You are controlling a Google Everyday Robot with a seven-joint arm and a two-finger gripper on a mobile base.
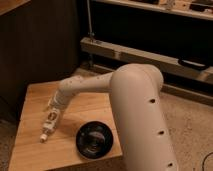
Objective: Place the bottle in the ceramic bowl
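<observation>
Camera view: gripper (pixel 51 116) at bottle (pixel 46 131), label illegible, near ceramic bowl (pixel 95 140).

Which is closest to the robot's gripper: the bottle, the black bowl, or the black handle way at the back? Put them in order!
Starting from the gripper, over the left part of the table:
1. the bottle: right at the gripper's tip, on the left of the table.
2. the bowl: off to the right, near the table's front edge.
3. the black handle: far back on the right, off the table.
</observation>
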